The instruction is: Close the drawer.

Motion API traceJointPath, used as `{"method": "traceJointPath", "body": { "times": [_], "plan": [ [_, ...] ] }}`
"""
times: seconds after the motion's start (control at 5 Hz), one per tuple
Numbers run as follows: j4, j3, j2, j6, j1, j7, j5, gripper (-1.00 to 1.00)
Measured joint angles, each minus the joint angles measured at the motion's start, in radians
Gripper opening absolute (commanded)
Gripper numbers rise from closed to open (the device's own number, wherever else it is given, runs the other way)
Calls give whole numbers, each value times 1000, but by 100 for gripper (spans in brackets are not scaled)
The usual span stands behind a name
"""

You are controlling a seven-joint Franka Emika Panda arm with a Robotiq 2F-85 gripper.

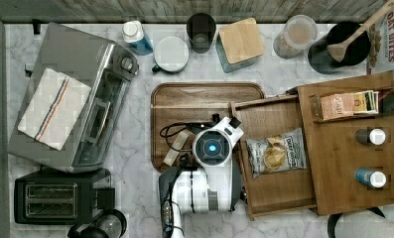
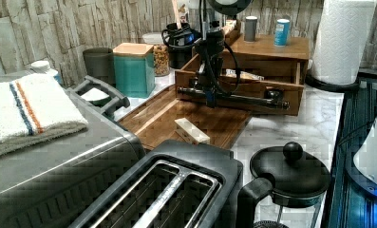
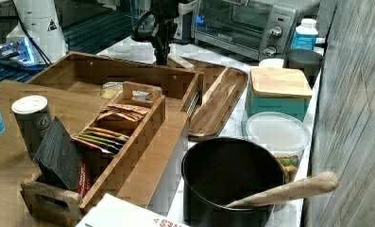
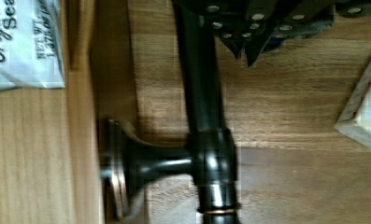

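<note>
The drawer (image 1: 276, 191) stands pulled out of the cabinet (image 1: 341, 163) toward the top view's left, with a bag of chips (image 1: 276, 156) lying in it. Its black bar handle (image 2: 245, 100) runs along the front wall, over the edge of the wooden serving tray (image 1: 184, 96). My gripper (image 2: 210, 96) points down right at that handle, on the tray side of it. In the wrist view the handle (image 4: 199, 93) passes just beside my gripper (image 4: 244, 52), whose fingertips sit close together with nothing between them. From the right view the gripper (image 3: 161, 57) hangs behind the drawer's front wall (image 3: 114, 71).
A small white block (image 2: 192, 131) lies on the tray behind my arm. A toaster oven (image 1: 93, 87), a toaster (image 1: 55, 198) and a black French press (image 2: 290, 173) crowd the top view's left and bottom. Canisters, a pot and a cereal box line the back wall.
</note>
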Motion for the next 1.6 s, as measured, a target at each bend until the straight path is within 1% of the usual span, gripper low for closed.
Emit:
{"method": "traceJointPath", "body": {
  "times": [0.2, 0.4, 0.6, 0.8, 1.2, 1.4, 1.6],
  "plan": [
    [0, -2, -1, -2, -10, 0, 0, -100],
    [0, -3, 5, -2, -10, -79, 70, -100],
    [4, -15, 13, -64, -10, -142, 76, -100],
    [2, -23, 15, -118, -30, -153, 70, -100],
    [-18, -40, -10, -80, -52, -272, 55, -100],
    [-21, -76, -17, -73, -55, -359, 53, -100],
    [-37, -141, -14, 13, -70, -473, 114, -100]
  ]
}}
